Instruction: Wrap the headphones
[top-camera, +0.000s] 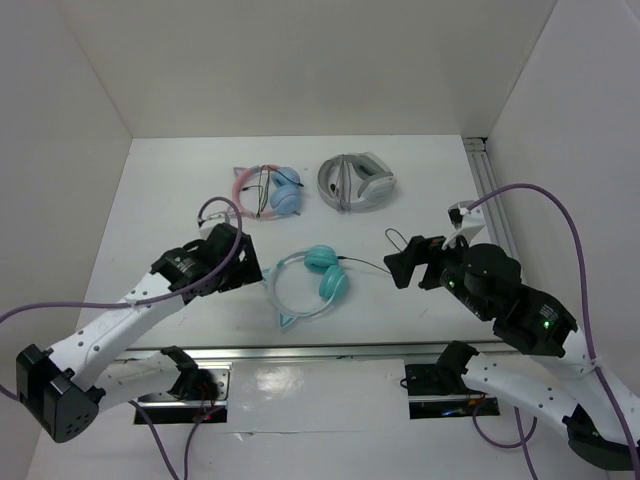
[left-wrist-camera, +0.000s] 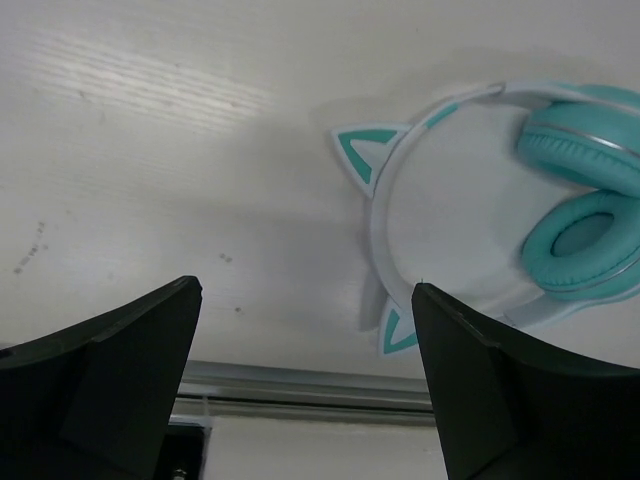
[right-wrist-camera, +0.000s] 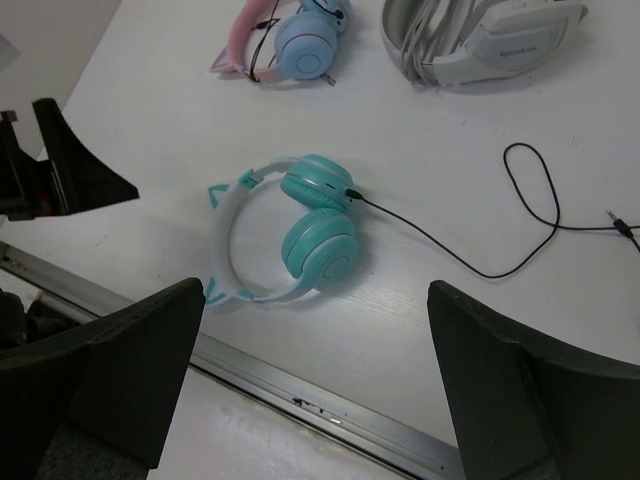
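1. I see my right gripper (right-wrist-camera: 312, 298) with its jaws spread wide, dark fingers (right-wrist-camera: 110, 370) low in frame.
2. Beyond them the headphones (right-wrist-camera: 318, 245) lie flat on the white table (right-wrist-camera: 150, 80), earcups side by side.
3. The black cable (right-wrist-camera: 420, 237) runs right from the upper cup, loops, and its plug lies loose.
4. The pink-and-blue headphones (right-wrist-camera: 300, 35) and grey-white headphones (right-wrist-camera: 480, 45) lie farther back, apart.

Teal headphones (right-wrist-camera: 318, 245) of smooth plastic and matt padding; white table (right-wrist-camera: 150, 120) faintly grained, matt.

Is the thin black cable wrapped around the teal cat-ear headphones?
No, the black cable trails loose across the table from the teal headphones.
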